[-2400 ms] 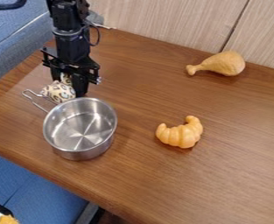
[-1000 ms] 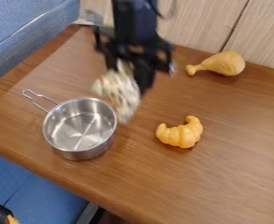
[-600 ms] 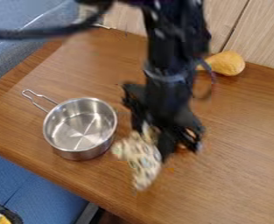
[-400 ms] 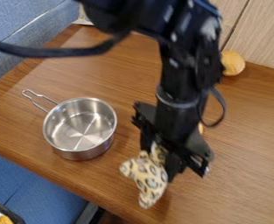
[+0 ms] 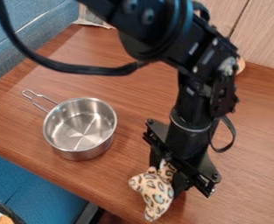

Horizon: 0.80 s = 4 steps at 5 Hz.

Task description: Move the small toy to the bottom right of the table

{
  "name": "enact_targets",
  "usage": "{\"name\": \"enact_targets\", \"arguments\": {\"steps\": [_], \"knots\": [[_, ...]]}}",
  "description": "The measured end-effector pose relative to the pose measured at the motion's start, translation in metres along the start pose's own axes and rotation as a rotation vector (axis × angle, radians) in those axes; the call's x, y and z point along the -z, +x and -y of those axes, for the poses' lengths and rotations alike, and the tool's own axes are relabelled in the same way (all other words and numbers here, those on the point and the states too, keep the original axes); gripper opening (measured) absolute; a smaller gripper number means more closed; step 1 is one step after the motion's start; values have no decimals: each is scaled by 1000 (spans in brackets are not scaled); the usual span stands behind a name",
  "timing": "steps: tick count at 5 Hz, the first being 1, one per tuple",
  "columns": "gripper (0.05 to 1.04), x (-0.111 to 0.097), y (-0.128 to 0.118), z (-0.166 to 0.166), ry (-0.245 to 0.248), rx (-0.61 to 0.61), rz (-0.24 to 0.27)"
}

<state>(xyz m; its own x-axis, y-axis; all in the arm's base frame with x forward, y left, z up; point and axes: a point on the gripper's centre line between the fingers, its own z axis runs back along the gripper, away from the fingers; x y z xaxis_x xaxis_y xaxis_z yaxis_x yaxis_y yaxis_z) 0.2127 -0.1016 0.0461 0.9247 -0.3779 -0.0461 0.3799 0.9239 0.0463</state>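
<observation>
"What moved?"

"The gripper (image 5: 167, 173) has carried the spotted toy (image 5: 153, 190) from beside the pot (image 5: 80, 148) to near the table's (image 5: 107, 177) front edge."

"Anything else?"

"The arm (image 5: 188, 127) now stands in front of most of the chicken leg (image 5: 240, 65)."

Bright, soft light; glints in pot (image 5: 80, 124); shadow beside toy (image 5: 154, 192).

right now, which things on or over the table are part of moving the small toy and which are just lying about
Part of the job:
- spotted toy, held in the gripper
- gripper
- table, where the toy is to go

Just lying about:
- metal saucepan
- rounded tan thing, partly hidden
</observation>
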Motion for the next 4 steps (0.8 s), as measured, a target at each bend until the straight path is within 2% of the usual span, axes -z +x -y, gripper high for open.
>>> {"name": "enact_targets", "arguments": {"steps": [1,2,3,4], "knots": [[463,0,9,1,-2,11,4],[538,-1,12,1,-16,26,0],[846,-1,11,-4,-8,16,-9],[1011,-2,11,-10,-7,-5,-18]]}}
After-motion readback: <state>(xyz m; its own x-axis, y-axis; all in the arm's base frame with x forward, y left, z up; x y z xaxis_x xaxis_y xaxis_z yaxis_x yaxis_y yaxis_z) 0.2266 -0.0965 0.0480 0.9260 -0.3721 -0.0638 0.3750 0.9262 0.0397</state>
